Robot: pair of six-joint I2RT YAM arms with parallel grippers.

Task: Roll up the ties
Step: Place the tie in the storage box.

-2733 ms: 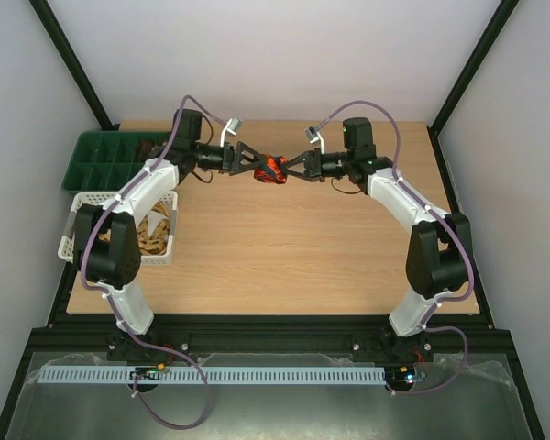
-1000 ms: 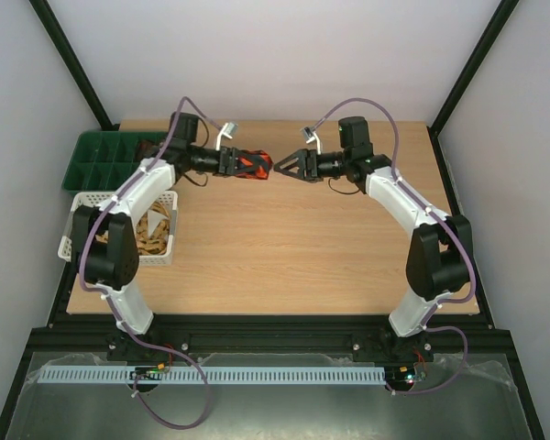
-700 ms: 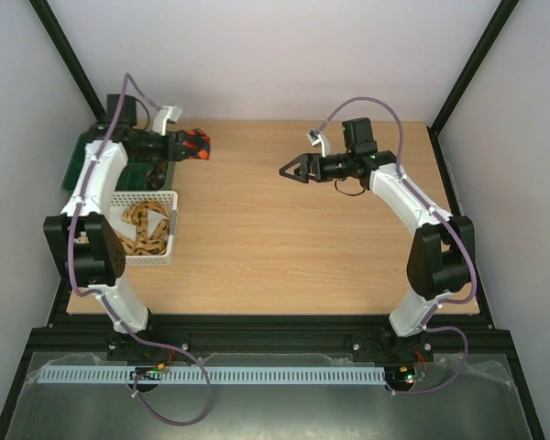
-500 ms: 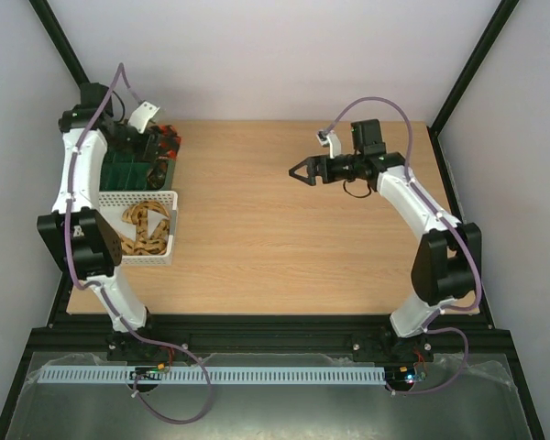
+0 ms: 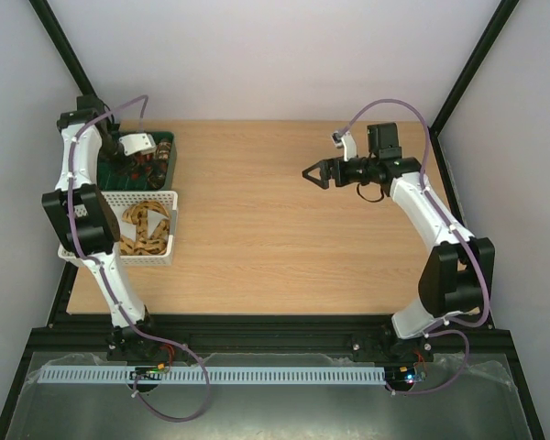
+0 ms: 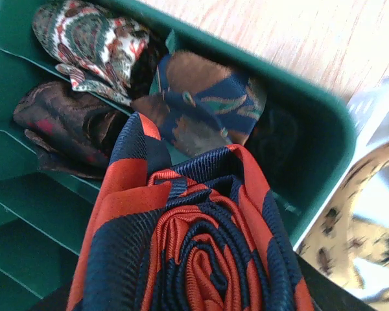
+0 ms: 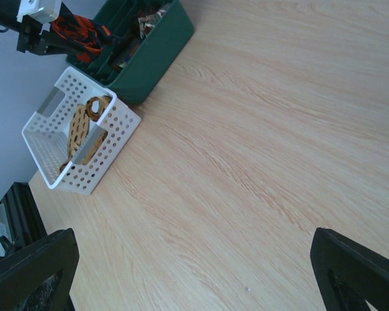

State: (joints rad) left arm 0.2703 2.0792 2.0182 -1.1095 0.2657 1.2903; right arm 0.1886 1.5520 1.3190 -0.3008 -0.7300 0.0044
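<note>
If the left gripper [image 5: 139, 161], clamped on the rolled tie [image 6: 194, 259] over the tray [image 6: 314, 139], drops it crooked onto the ties [image 6: 207, 97] beneath, it'll probably unroll; the right gripper [image 5: 312, 173] hangs wide open.

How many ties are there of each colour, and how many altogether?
Red and dark blue striped tie: 1
Red, white and green swirly tie: 1
Dark maroon tie: 1
Blue and brown tie: 1
Tan tie, in the white basket: 1 that I can make out
Total: 5 ties
</note>
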